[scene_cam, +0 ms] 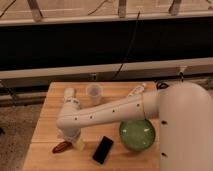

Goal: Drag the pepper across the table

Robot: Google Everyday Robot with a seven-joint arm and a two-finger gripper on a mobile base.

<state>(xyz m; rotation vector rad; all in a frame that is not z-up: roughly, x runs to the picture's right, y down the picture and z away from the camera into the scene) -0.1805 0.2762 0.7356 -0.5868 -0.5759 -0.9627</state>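
- The pepper lies on the desk in its near-left part, close to the front edge and well away from the far side.
- Its long axis runs roughly left to right across the picture, with the left end tilted slightly toward the front edge.
- The pincer is low above the desk at the end of the single arm, which reaches in from the right and bends downward over this corner.
- The pincer hovers just beside the pepper's right end. The two are touching or nearly so, but I cannot tell which.
- Whether the pincer is wide, narrow or gripping the pepper cannot be told, because the wrist above hides it.
- The pepper therefore lies to the left of the pincer, end-on to it rather than broadside.
- The phone lies to the right of the pincer and apart from it, and the green bowl is further right.
- The cup stands toward the far edge, well apart from the pepper.
- As I judge it, a drag toward the far side or to the left has bare desk ahead, while a drag to the right would meet the phone.
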